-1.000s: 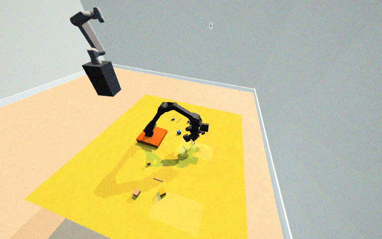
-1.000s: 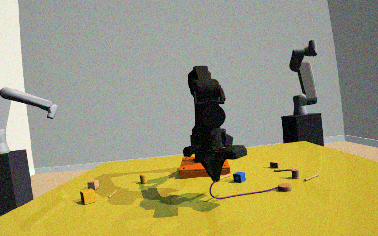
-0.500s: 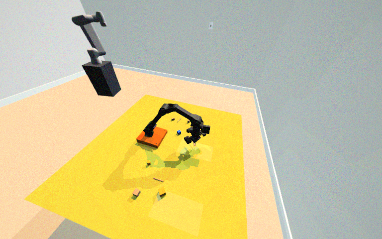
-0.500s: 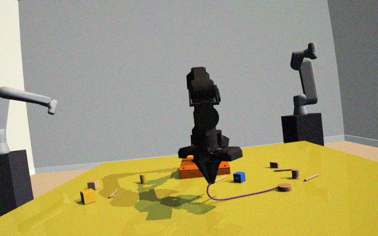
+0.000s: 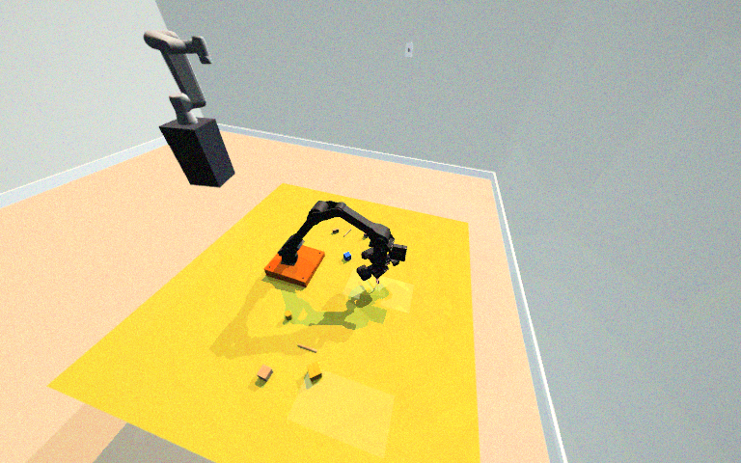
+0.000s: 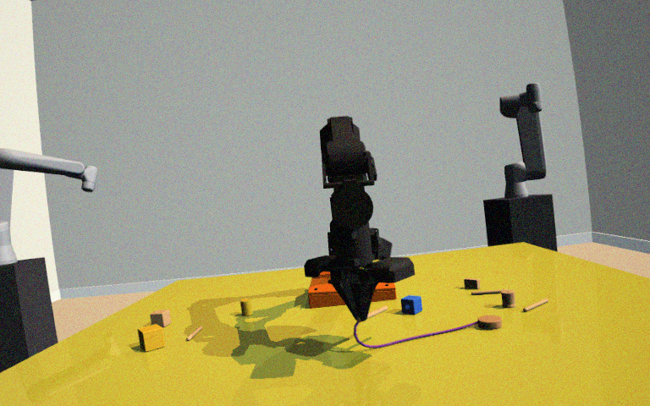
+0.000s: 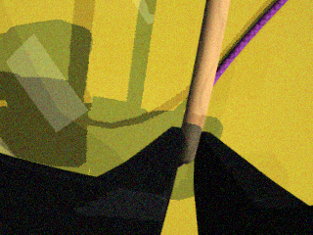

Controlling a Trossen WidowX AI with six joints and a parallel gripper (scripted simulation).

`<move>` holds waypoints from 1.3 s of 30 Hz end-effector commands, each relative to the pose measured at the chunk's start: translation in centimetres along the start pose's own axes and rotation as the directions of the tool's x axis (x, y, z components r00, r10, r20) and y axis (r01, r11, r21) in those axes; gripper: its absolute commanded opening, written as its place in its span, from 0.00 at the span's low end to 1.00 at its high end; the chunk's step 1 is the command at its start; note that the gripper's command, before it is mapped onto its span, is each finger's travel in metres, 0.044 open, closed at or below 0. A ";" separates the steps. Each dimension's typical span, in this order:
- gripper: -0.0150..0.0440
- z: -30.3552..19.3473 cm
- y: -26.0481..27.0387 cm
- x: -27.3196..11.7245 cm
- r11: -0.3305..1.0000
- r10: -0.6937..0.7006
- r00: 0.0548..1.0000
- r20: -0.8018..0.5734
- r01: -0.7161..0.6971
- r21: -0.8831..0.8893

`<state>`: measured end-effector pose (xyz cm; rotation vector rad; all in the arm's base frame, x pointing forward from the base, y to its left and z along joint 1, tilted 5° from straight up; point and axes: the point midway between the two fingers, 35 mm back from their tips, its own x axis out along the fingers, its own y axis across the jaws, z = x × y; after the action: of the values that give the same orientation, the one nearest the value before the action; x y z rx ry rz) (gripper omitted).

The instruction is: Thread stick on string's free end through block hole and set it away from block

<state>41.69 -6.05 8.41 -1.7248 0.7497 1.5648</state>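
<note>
My gripper is shut on the wooden stick, near one end, above the table. The stick sticks out from the fingertips, toward the blue block's side in the exterior view. The purple string hangs in a curve from the fingertips and runs right to the round wooden button. The blue block stands on the table beyond the gripper, apart from the stick; a small dark round mark shows on its face. The string's joint with the stick is hidden.
The arm's orange base is behind. Right in the exterior view are a brown cylinder, a dark block and two loose sticks. Left are a yellow cube, a tan cube, a yellow cylinder and a loose stick.
</note>
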 end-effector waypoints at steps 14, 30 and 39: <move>0.25 0.8 1.5 1.3 1.000 0.000 1.000 0.001 0.000 -0.004; 0.25 1.6 2.8 2.7 1.000 0.001 1.000 0.004 -0.001 -0.004; 0.25 2.0 3.6 3.4 1.000 0.002 1.000 0.004 -0.002 -0.004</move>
<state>38.44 -6.52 4.70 -1.7196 0.7546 1.5736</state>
